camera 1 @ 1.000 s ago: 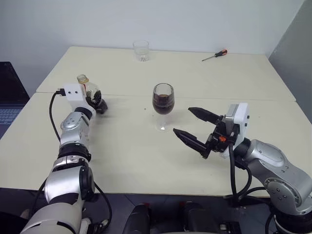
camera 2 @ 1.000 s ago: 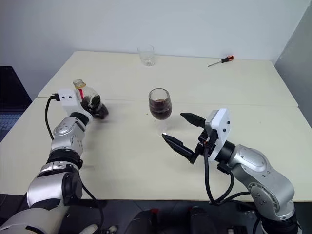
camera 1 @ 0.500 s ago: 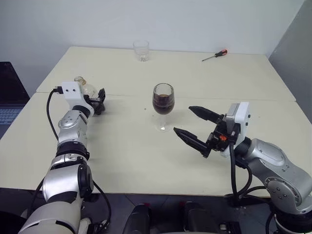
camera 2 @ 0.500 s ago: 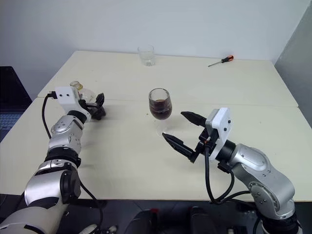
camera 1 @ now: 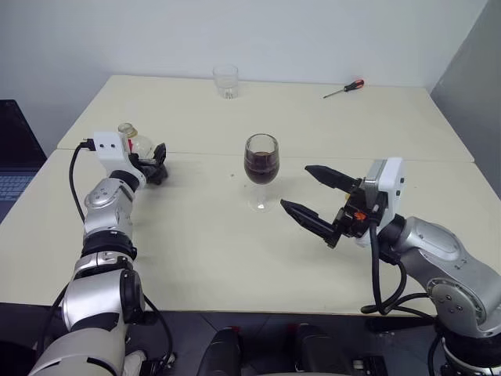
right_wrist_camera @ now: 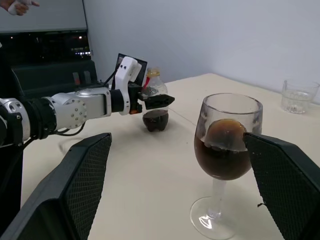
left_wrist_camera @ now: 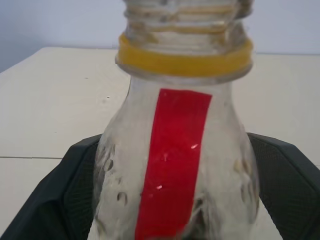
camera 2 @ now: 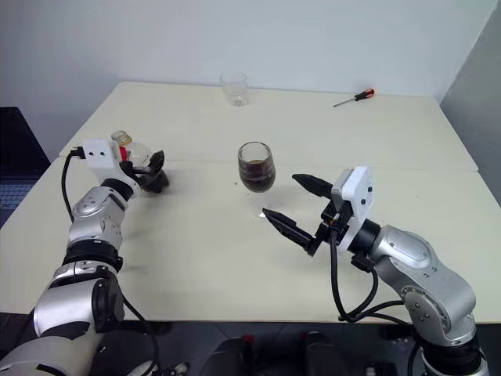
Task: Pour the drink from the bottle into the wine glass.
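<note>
The wine glass [camera 1: 261, 166] stands at the table's middle, its bowl about half full of the dark drink [right_wrist_camera: 222, 159]. The bottle [left_wrist_camera: 180, 150] is clear with a red neck strip, a yellow ring and an uncapped mouth. It stands upright on the table at the left, with a little dark drink in its bottom [right_wrist_camera: 155, 119]. My left gripper [camera 1: 155, 162] is open, level, and the bottle sits between its spread fingers [left_wrist_camera: 72, 200]. My right gripper [camera 1: 295, 186] hovers open just right of the wine glass, holding nothing.
A short clear tumbler [camera 1: 226, 81] stands at the table's far edge. A red-handled screwdriver [camera 1: 344, 88] lies at the far right. A laptop [camera 1: 9, 164] sits beyond the table's left edge. A seam [camera 1: 391, 159] joins the two tabletops.
My left gripper's fingers have opened off the bottle, which now stands free between them on the table. The right gripper has stayed open beside the glass.
</note>
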Controlling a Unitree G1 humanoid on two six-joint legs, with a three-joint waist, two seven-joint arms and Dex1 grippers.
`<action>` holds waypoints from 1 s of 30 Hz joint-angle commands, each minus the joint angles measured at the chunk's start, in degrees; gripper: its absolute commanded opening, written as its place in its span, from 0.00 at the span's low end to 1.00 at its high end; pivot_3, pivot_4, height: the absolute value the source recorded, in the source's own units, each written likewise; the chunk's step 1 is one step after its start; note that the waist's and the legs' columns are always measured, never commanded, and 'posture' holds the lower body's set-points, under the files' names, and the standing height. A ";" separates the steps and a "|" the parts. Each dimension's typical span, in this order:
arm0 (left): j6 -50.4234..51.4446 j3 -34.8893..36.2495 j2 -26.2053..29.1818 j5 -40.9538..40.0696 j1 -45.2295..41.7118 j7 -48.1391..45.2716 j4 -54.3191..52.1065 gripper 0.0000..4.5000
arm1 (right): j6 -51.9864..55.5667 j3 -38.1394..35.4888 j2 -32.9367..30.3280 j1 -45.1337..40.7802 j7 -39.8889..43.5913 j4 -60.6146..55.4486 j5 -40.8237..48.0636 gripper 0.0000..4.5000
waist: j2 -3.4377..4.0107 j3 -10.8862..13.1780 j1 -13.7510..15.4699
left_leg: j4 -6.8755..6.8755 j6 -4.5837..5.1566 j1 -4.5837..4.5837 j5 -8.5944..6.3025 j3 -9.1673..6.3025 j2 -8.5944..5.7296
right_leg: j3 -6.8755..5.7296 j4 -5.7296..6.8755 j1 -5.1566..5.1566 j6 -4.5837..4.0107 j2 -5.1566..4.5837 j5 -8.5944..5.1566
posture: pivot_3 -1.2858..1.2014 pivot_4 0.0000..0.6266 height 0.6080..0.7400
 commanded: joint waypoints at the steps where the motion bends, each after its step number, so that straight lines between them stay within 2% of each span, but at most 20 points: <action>1: 1.47 0.90 1.29 -1.11 1.34 -0.11 -5.27 0.99 | -0.73 -1.15 -0.15 -0.43 0.08 -0.81 0.92 1.00 | 0.00 0.00 0.03 | 0.00 0.00 0.00 0.00 0.00 0.00 | 0.00 0.00 0.00 0.00 0.00 0.00 | 0.52 0.24 1.00; 5: 4.18 1.28 1.42 -1.80 4.47 0.75 -11.31 0.99 | -0.93 -1.22 -0.18 -0.07 0.09 -0.77 0.98 1.00 | 0.00 0.00 0.03 | 0.01 0.00 0.00 0.00 -0.01 0.00 | 0.00 0.00 0.00 0.00 0.00 0.00 | 0.52 0.24 1.00; 18: 19.29 3.67 -1.03 -6.64 21.56 6.54 -40.86 0.99 | -1.27 -3.10 -1.48 3.24 0.69 -1.43 1.36 1.00 | 0.00 0.00 0.29 | -0.01 -0.01 0.03 -0.01 0.02 0.03 | 0.08 -0.03 0.03 0.00 -0.08 0.00 | 0.52 0.24 1.00; 25: 26.52 2.39 -6.27 -9.76 32.87 9.82 -59.47 0.99 | -2.39 -6.76 -2.59 7.63 -0.15 -0.41 -0.27 1.00 | 0.01 0.00 0.23 | -0.05 -0.01 0.07 -0.01 0.06 0.06 | 0.14 -0.04 0.06 0.00 -0.07 0.00 | 0.52 0.24 1.00; 30: 29.58 1.30 -9.84 -10.21 36.41 12.66 -67.42 0.99 | -2.67 -8.30 -2.34 9.82 -1.91 -0.80 -1.21 1.00 | 0.01 0.00 0.32 | -0.04 -0.01 0.08 -0.01 0.04 0.05 | 0.14 -0.04 0.10 0.00 -0.05 0.00 | 0.52 0.24 1.00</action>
